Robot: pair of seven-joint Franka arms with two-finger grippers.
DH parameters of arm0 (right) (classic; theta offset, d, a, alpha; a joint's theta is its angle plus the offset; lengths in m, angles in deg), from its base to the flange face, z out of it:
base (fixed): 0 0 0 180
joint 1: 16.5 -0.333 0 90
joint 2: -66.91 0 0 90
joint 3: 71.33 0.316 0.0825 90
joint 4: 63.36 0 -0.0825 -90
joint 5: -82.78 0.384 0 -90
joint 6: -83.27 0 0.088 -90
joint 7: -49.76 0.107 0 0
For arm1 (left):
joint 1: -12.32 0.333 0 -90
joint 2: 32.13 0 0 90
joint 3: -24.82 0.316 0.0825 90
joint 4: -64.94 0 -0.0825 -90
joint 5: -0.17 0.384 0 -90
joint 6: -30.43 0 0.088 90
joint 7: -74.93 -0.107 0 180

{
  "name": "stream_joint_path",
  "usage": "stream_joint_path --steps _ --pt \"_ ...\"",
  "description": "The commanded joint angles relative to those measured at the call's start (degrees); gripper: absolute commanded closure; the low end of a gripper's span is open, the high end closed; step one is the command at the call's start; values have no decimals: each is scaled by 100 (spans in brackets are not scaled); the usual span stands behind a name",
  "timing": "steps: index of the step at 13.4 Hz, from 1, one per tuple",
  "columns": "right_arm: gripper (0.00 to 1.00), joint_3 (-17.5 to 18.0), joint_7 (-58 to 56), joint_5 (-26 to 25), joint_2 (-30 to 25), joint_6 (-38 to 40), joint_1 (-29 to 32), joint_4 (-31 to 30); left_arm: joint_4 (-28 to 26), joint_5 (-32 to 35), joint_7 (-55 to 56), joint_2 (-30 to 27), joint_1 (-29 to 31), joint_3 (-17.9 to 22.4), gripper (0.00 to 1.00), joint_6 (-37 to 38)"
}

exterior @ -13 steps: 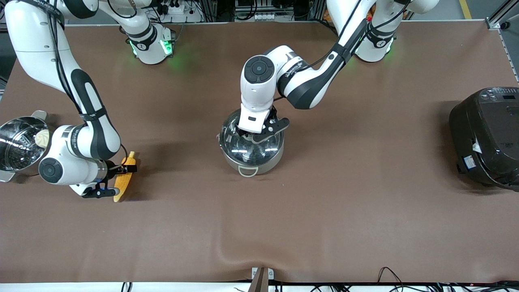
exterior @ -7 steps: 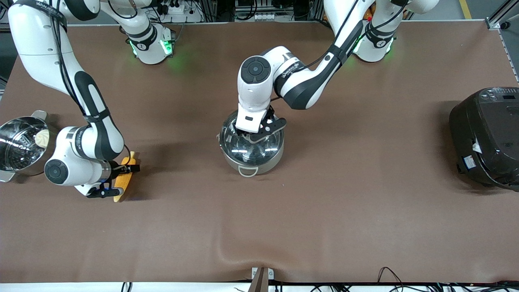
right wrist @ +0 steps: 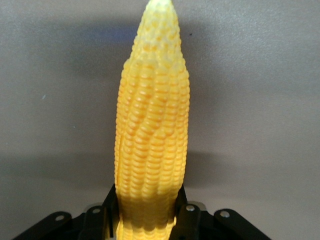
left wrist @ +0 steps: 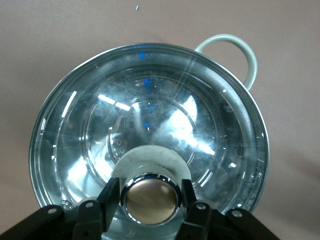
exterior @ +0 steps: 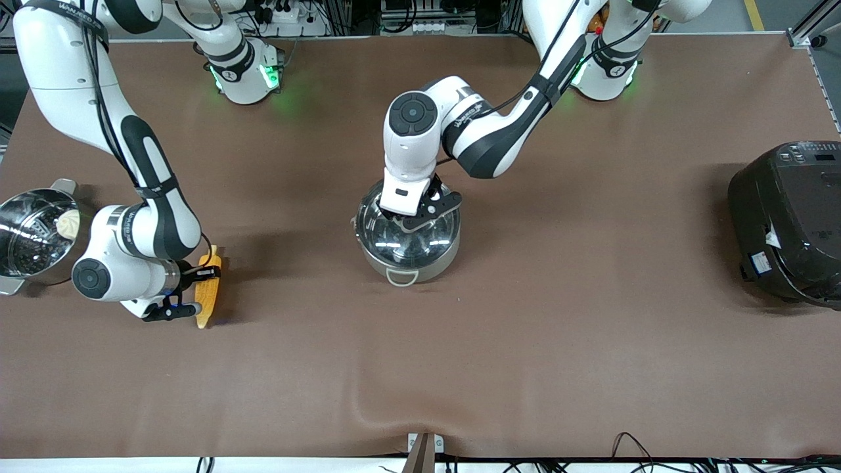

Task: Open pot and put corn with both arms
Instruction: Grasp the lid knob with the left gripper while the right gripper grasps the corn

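The steel pot (exterior: 406,265) stands mid-table with its glass lid (exterior: 430,242) on. My left gripper (exterior: 409,221) is closing on the lid's copper-coloured knob (left wrist: 150,201), one finger (left wrist: 111,194) on each side of it. One grey loop handle (left wrist: 239,50) shows at the rim. The yellow corn (exterior: 210,290) is low at the table near the right arm's end. My right gripper (exterior: 199,290) is shut on its thick end, and the tapered tip points away in the right wrist view (right wrist: 152,125). I cannot tell if the corn touches the table.
A steel steamer pot with a white bun (exterior: 29,230) stands at the table's edge beside the right arm's wrist. A large black rice cooker (exterior: 788,223) stands on the left arm's side of the table. The brown cloth has a ridge (exterior: 387,410) near the front edge.
My right gripper has closed on the corn and shifted it slightly toward the pot. My left gripper has settled lower onto the lid knob.
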Motion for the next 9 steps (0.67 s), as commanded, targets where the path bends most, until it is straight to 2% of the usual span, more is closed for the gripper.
stream_joint_path --steps 1,3,6,9 --pt "100 -6 -359 6 -20 82 -29 71 125 187 144 84 -72 37 50 47" --pt "100 -6 -851 6 -247 99 -12 88 117 187 135 92 -72 37 54 47" --pt "100 2 -1405 6 -652 459 -29 124 116 187 144 145 -72 46 54 47" --pt "100 20 -1793 6 -1161 1046 -204 211 125 187 144 206 -72 46 57 47"
